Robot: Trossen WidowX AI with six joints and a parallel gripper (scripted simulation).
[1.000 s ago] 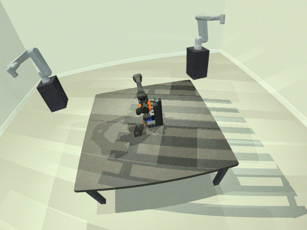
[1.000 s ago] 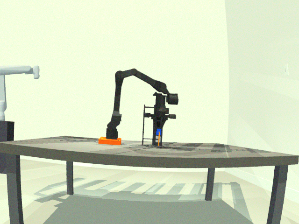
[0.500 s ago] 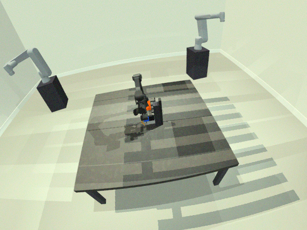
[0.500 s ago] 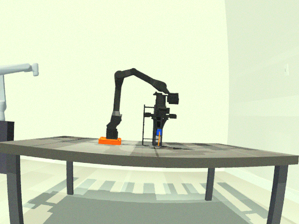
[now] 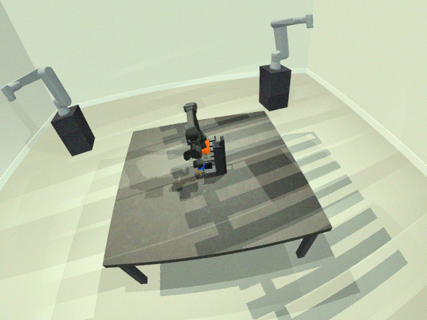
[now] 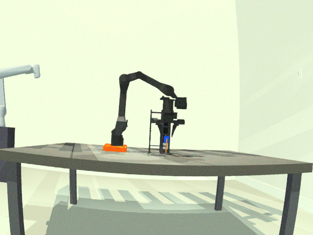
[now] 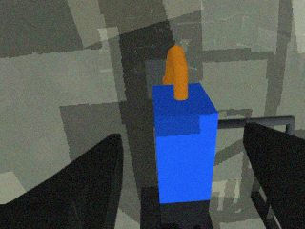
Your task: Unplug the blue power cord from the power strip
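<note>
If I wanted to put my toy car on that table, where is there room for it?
Most of the table looks bare: the wide near half toward the front edge, plus the strips along both sides. It is crowded only near the far middle, where the arm's orange base, the dark rack, the blue plug and the open gripper bunch together.

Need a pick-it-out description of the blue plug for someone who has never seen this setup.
Start at the dark grey table and find the black robot arm on its orange base plate. Its open gripper hangs beside a tall black ladder-like rack. Between the spread fingers, touching neither in the wrist view, stands the blue box-shaped plug, the only blue item, with an orange cord on its far end.
</note>
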